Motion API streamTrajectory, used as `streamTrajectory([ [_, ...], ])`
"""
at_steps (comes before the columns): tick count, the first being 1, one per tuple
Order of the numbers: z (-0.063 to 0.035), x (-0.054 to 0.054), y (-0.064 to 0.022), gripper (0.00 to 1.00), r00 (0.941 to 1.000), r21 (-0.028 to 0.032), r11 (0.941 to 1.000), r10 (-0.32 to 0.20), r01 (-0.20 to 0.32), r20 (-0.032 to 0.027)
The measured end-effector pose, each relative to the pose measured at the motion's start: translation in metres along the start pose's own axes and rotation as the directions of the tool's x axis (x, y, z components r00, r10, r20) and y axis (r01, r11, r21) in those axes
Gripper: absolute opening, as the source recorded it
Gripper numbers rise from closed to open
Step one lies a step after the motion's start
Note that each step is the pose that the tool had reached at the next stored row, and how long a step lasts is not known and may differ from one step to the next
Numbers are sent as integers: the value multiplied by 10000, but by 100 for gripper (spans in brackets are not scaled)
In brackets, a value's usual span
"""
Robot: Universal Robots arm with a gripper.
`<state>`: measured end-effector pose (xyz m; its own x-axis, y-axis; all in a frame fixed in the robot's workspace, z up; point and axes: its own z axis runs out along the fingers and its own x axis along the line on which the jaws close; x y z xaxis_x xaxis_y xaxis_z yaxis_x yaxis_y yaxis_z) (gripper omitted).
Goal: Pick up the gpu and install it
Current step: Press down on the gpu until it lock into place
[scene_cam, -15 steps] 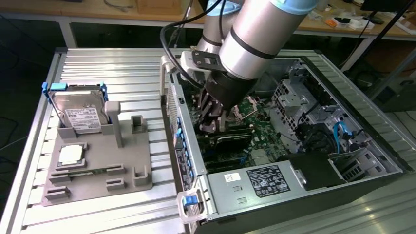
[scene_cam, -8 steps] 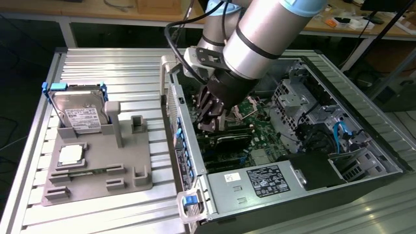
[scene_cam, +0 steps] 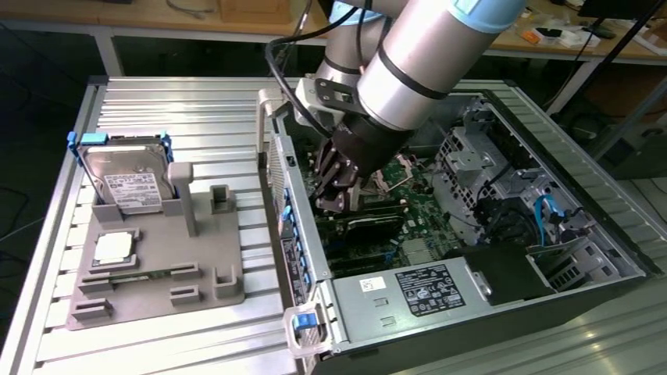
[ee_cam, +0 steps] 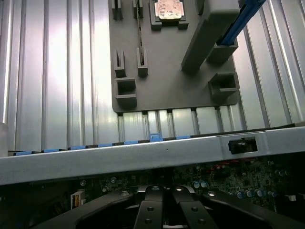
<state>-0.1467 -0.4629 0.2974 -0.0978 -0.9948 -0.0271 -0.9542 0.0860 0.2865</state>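
A robot arm reaches down from the top centre of the exterior view into an open computer case that lies on its side on a ribbed metal table, filling the right half of that frame. The gripper sits just left of the frame's centre, inside the case, low over the green motherboard. Its dark fingers are drawn fully together at the tips. In the wrist view the gripper appears at the bottom centre, its two black fingers pressed side by side above the board.

The gpu, a dark flat card, lies directly beneath and just to the exterior view's right of the fingertips, seated across the motherboard near the case's left wall. Whether the fingers touch it cannot be told.

In the left half of the exterior view a grey parts tray rests on the table. A silver hard drive in a blue frame stands propped at the tray's upper left, and a small square silver chip lies below it. A boxy silver power supply occupies the case's lower end.
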Motion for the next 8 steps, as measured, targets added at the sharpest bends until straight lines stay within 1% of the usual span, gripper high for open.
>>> streamTrajectory([
  [2,29,1,-9,11,10000,-5,10000,-1,1,-3],
  [4,56,-1,-17,11,10000,-8,10000,-2,2,11],
  [6,63,-2,-21,11,10000,-16,10000,5,-5,-14],
  [8,65,-3,-27,11,10000,-29,10000,7,-7,-17],
])
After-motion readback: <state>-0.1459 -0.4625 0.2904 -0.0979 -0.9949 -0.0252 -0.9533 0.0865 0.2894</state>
